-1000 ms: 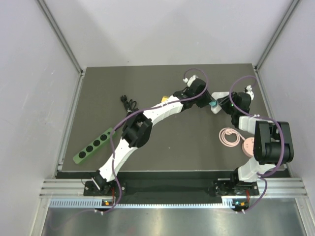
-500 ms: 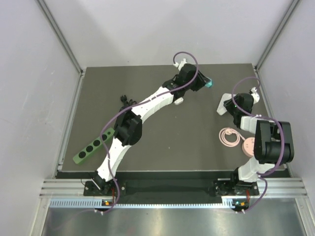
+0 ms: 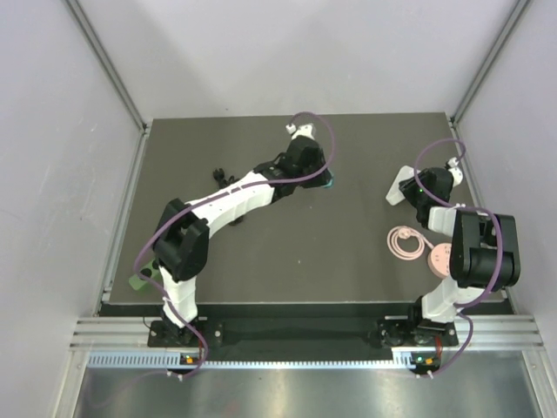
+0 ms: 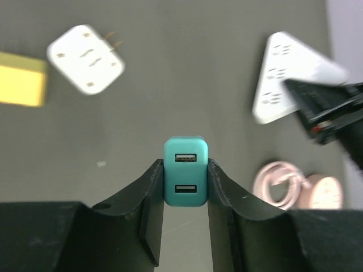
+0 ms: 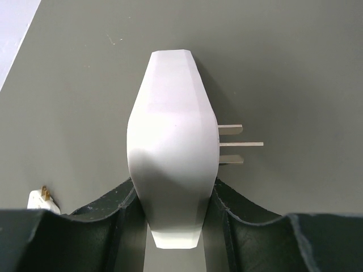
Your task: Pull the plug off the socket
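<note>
Overhead view: the left gripper (image 3: 324, 180) is out over the far middle of the table (image 3: 261, 252), with a sliver of the plug (image 3: 330, 184) showing at its tip. The right gripper (image 3: 407, 185) is near the far right edge and carries the socket (image 3: 396, 188). Plug and socket are well apart, with bare table between them. A pink cable (image 3: 406, 242) and a pink disc (image 3: 439, 259) lie nearer the right arm's base, and a green power strip (image 3: 143, 279) sits at the near left, partly hidden by the left arm. Left wrist view: the fingers are clamped on the teal plug's two sides, its two-port face towards the camera. A flat white plug adapter and a yellow cube (image 4: 21, 86) lie on the table beyond, and the socket appears at upper right, blurred. Right wrist view: the fingers are clamped on the socket's flat faces, held edge-on above the table, its prongs (image 5: 235, 144) pointing right. Assessment: no contact remains between the two parts, so the pull-off itself looks complete. The next move calls for setting each part down gently and opening the fingers only once it rests on the table.
</note>
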You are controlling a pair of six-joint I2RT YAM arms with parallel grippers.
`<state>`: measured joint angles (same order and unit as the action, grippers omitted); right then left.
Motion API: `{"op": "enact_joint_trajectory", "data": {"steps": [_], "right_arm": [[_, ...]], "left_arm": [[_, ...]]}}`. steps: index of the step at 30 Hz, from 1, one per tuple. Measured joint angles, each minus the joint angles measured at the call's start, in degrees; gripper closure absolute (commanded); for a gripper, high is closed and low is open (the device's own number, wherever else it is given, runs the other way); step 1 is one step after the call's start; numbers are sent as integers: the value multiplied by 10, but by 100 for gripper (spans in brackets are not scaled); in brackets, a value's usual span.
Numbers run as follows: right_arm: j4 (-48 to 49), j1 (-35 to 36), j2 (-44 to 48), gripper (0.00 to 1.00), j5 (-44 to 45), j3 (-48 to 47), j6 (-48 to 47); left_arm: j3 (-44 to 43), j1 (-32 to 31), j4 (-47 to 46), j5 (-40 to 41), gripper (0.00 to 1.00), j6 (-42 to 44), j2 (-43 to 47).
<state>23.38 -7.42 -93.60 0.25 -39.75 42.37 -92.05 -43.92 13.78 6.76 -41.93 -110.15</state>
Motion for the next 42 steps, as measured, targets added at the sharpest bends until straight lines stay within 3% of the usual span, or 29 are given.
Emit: {"op": "enact_joint_trajectory", "data": {"steps": [5, 7, 12, 14, 21, 33, 42], "right_arm": [[0, 3, 0, 100, 0, 0, -4], [0, 5, 0, 100, 0, 0, -5], [0, 5, 0, 100, 0, 0, -9], [0, 5, 0, 100, -3, 0, -9], [0, 6, 0, 100, -10, 0, -14], [0, 14, -1, 100, -16, 0, -23], [12, 14, -2, 100, -46, 6, -37]], "left_arm": [[73, 48, 5, -28, 100, 37, 27], [88, 65, 12, -31, 95, 48, 27], [98, 76, 28, -21, 74, 75, 27], [98, 73, 30, -16, 61, 83, 27], [98, 73, 30, -11, 40, 106, 23], [107, 93, 46, -6, 38, 132, 30], [342, 76, -3, -101, 41, 112, 276]]}}
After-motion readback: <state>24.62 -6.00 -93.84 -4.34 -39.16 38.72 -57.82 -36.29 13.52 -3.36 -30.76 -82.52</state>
